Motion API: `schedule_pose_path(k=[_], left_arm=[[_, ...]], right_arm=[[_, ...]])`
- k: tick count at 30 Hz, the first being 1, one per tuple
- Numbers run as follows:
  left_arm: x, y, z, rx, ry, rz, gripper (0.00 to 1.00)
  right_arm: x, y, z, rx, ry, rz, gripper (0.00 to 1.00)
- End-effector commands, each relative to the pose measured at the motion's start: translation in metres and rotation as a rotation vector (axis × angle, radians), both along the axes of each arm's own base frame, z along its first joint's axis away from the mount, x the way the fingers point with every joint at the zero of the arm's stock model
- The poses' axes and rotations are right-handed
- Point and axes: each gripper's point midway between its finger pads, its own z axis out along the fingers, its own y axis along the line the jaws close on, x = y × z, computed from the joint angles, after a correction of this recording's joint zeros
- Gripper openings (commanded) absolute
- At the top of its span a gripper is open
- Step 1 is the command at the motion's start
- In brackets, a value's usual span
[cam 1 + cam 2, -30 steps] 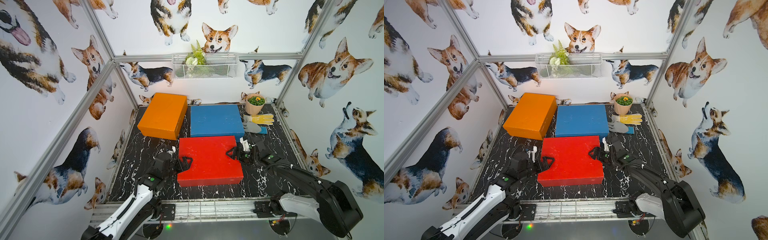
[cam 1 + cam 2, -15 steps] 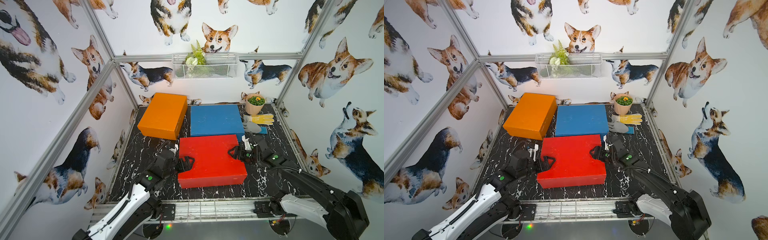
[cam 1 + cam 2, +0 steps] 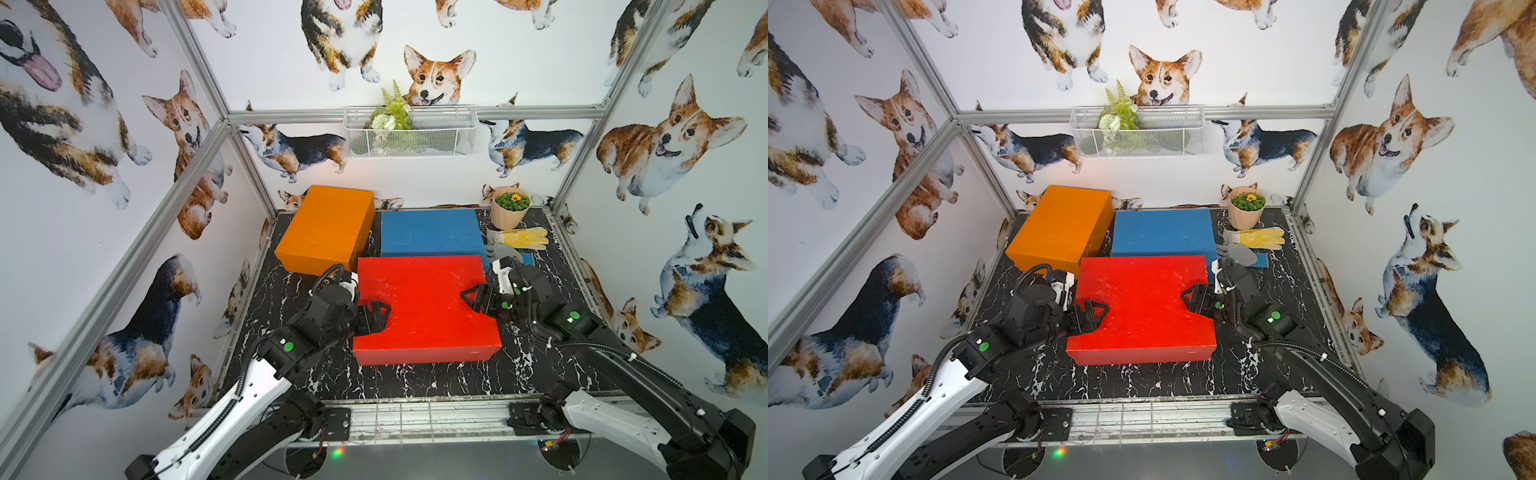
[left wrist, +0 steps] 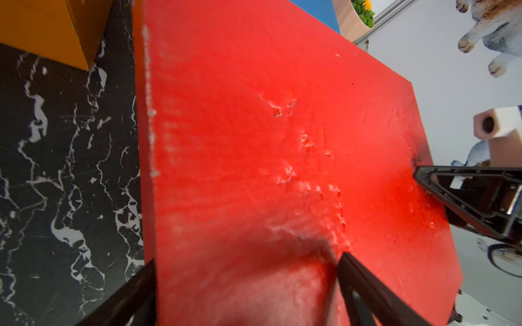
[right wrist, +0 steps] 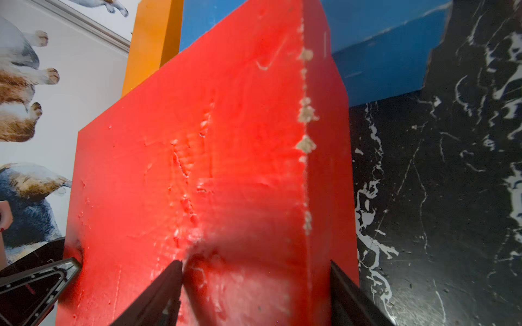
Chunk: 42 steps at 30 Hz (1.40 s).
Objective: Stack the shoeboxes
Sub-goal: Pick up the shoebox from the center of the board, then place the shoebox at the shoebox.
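The red shoebox has risen off the marbled tabletop since a second ago. The left gripper clamps its 9 o'clock end, the right gripper its 3 o'clock end. Behind rest two more: blue shoebox at 12 o'clock, orange shoebox at 10. One flowerpot, two gloves at 2.

The left arm and right arm have white links nearest the metal rail, black green-dotted joints beyond it, ribbed black cables, triangular black fingers
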Motion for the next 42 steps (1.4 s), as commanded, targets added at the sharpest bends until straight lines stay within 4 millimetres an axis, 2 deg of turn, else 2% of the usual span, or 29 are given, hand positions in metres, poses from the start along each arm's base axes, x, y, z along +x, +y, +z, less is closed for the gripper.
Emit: schedule_pose_path(k=[1,6,10,14,18,24,29,33,36,37,42], left_arm=[[-0.002,-0.045,0.075,-0.153,-0.138,-0.166,0.94],[0.009,-0.066,0.110,-0.187,-0.188,-0.197,0.94],[0.022,-0.077,0.123,-0.184,-0.212,-0.196,0.94],[0.041,-0.086,0.134,-0.152,-0.246,-0.181,0.95],[0.071,-0.093,0.137,-0.123,-0.252,-0.159,0.96],[0.127,-0.104,0.127,-0.129,-0.224,-0.158,0.96],[0.173,-0.113,0.109,-0.131,-0.157,-0.156,0.94],[0.194,-0.114,0.095,-0.133,-0.128,-0.143,0.93],[0.203,-0.110,0.085,-0.133,-0.109,-0.129,0.93],[0.209,-0.109,0.069,-0.121,-0.083,-0.121,0.93],[0.220,-0.096,0.040,-0.115,-0.039,-0.082,0.93]], right_arm=[[-0.007,0.021,0.048,0.100,-0.045,0.098,0.77],[0.002,0.031,0.083,0.125,-0.092,0.116,0.77],[0.018,0.036,0.099,0.118,-0.136,0.096,0.77],[0.038,0.038,0.109,0.111,-0.164,0.069,0.78],[0.073,0.045,0.102,0.137,-0.123,0.058,0.78],[0.126,0.045,0.094,0.120,-0.095,0.031,0.78],[0.165,0.045,0.083,0.111,-0.066,0.025,0.77],[0.188,0.048,0.068,0.086,-0.039,0.033,0.78],[0.200,0.051,0.053,0.062,-0.014,0.041,0.78],[0.203,0.050,0.048,0.055,-0.007,0.041,0.78],[0.217,0.037,0.021,0.057,0.048,0.008,0.79]])
